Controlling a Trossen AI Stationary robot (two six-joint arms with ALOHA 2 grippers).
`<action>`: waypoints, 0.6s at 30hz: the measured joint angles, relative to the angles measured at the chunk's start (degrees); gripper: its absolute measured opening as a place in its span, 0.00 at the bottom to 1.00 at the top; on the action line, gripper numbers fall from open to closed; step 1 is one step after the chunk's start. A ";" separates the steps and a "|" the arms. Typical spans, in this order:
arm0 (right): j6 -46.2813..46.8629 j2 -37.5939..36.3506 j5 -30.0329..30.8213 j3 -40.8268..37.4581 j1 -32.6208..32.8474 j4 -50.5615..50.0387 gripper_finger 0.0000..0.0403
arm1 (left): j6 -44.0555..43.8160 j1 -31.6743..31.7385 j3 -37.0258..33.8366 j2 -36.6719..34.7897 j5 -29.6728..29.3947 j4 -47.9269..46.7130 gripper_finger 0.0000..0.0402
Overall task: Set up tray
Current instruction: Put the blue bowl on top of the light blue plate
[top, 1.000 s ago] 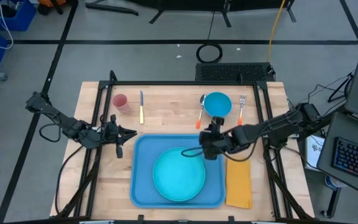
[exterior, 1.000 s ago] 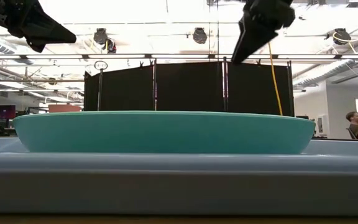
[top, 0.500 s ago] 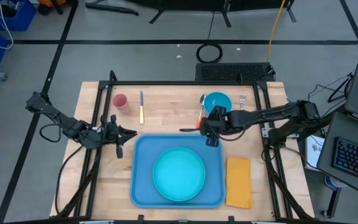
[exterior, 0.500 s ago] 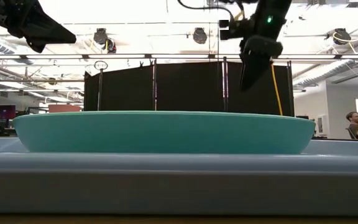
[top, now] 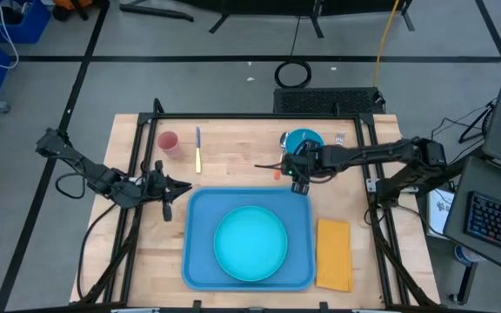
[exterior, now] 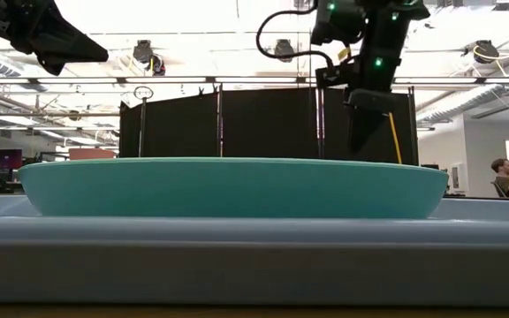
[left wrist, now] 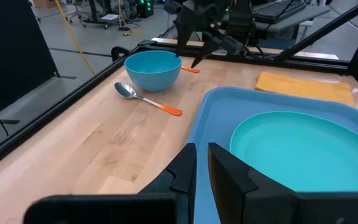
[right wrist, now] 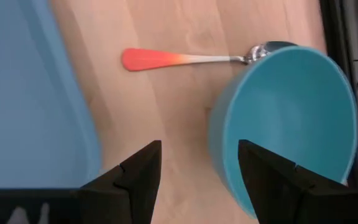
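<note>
Hovering beside the blue bowl (top: 306,143), the right gripper (top: 300,176) has its fingers half open and holds nothing. On the table's near half, the tray (top: 200,252) carries the turquoise plate (top: 250,243). Off the tray's far-left corner, the left gripper (top: 176,185) waits, nearly closed and empty.

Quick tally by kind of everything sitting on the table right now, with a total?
Tray: 1
Plate: 1
Bowl: 1
Cup: 1
Napkin: 1
Spoon: 1
Knife: 1
Fork: 1
Total: 8
</note>
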 joint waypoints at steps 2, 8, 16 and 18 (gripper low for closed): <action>-0.45 0.00 -0.14 -0.02 -1.00 0.33 0.51 | 0.01 0.00 0.00 0.01 0.00 -0.02 0.12; -1.69 0.00 -5.85 -0.02 -4.32 1.82 0.51 | -0.04 0.00 0.00 0.02 0.00 0.00 0.12; -2.88 0.00 -8.08 -1.15 -7.40 3.90 0.51 | -0.15 0.00 0.00 0.02 0.00 -0.04 0.12; -2.90 0.00 -9.01 -2.17 -7.97 4.87 0.51 | -0.15 -0.02 0.00 0.00 0.00 -0.09 0.12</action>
